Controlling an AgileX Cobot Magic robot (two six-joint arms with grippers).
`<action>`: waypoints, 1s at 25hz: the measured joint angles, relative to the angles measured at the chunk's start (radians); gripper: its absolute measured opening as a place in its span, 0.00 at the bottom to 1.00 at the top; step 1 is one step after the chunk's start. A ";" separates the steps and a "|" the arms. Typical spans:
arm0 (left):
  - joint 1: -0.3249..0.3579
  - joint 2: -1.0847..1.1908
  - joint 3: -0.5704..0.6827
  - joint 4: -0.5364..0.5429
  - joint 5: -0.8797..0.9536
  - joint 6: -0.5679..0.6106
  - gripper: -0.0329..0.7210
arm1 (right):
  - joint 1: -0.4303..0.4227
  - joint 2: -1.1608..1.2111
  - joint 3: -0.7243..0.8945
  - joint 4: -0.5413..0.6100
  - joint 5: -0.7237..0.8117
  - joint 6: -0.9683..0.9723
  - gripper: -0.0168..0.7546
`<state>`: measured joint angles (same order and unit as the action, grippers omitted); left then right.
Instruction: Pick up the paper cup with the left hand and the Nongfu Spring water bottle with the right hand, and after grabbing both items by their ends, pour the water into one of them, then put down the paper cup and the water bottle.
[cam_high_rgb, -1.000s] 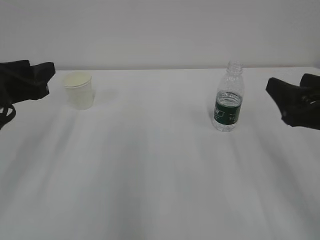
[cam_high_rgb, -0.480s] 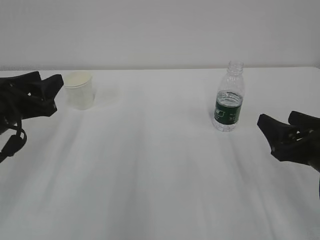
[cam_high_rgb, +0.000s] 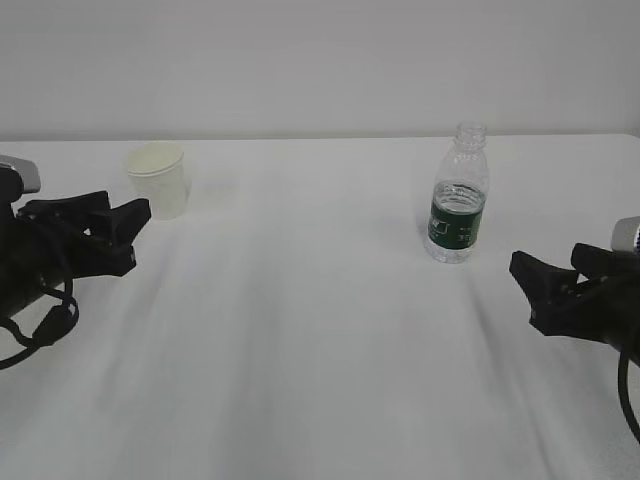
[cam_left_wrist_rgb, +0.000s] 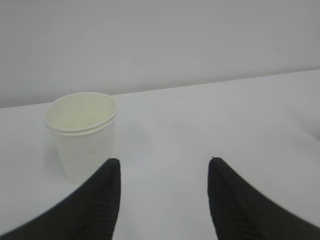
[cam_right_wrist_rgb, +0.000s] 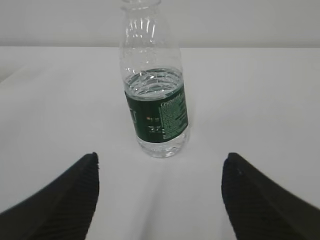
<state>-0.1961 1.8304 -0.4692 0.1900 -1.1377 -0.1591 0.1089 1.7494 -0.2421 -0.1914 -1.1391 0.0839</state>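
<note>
The cream paper cup (cam_high_rgb: 159, 180) stands upright at the back left of the white table; in the left wrist view the paper cup (cam_left_wrist_rgb: 81, 136) is ahead and to the left of the jaws. My left gripper (cam_high_rgb: 120, 222) (cam_left_wrist_rgb: 164, 162) is open and empty, low over the table, a short way in front of the cup. The Nongfu Spring water bottle (cam_high_rgb: 458, 196) (cam_right_wrist_rgb: 155, 95) stands upright, capless, with a green label and water up to the label's top. My right gripper (cam_high_rgb: 550, 268) (cam_right_wrist_rgb: 161, 157) is open and empty, just short of the bottle, which stands centred between its jaws.
The white table (cam_high_rgb: 320, 350) runs back to a plain pale wall (cam_high_rgb: 320, 60). Nothing else stands on it.
Both arms came down and forward. The left gripper dropped from beside the cup to in front of it. The right gripper lowered and moved nearer the bottle's base.
</note>
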 joint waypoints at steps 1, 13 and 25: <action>0.000 0.002 0.000 0.000 0.000 0.000 0.57 | 0.000 0.019 -0.013 0.004 0.000 0.000 0.76; 0.000 0.002 0.000 -0.013 0.000 0.000 0.67 | 0.000 0.238 -0.221 -0.043 -0.002 -0.002 0.89; 0.000 0.002 0.000 -0.069 0.000 0.000 0.79 | 0.000 0.405 -0.394 -0.065 -0.004 0.005 0.89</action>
<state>-0.1961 1.8322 -0.4692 0.1214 -1.1380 -0.1591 0.1089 2.1542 -0.6366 -0.2566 -1.1435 0.0887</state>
